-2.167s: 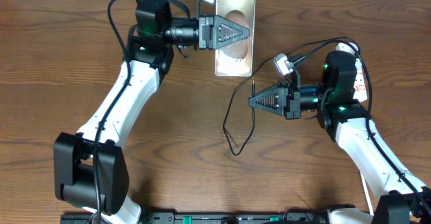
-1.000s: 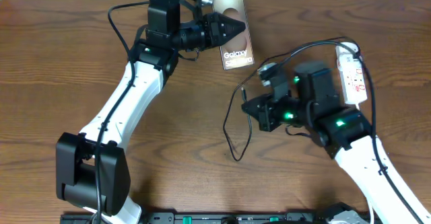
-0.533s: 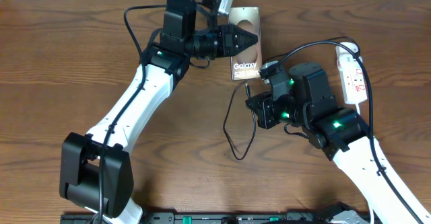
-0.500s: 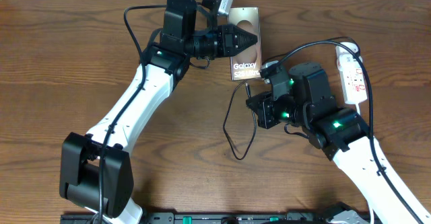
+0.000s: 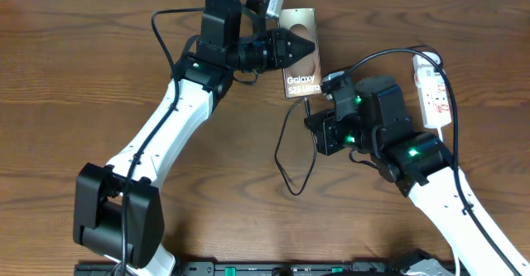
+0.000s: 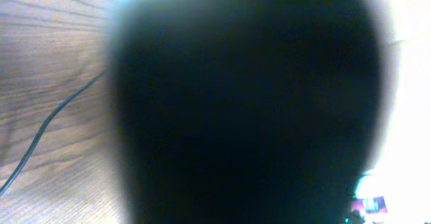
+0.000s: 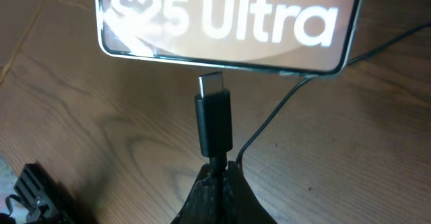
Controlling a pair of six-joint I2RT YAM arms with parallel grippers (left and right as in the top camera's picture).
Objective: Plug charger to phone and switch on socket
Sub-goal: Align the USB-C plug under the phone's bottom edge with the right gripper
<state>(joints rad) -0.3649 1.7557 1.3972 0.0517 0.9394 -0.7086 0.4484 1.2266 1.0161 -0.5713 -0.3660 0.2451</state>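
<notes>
Holding charger (image 7: 214,116) pinched in right gripper (image 7: 217,175), tip sitting just short of phone (image 7: 229,22) bottom edge (left gripper (image 5: 305,44) clamping phone).

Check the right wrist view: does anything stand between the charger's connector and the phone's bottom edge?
Nothing visible does. The right hand holds the charger with its connector pointing at the bottom edge of the phone. Only a small gap over bare table separates them.
</notes>
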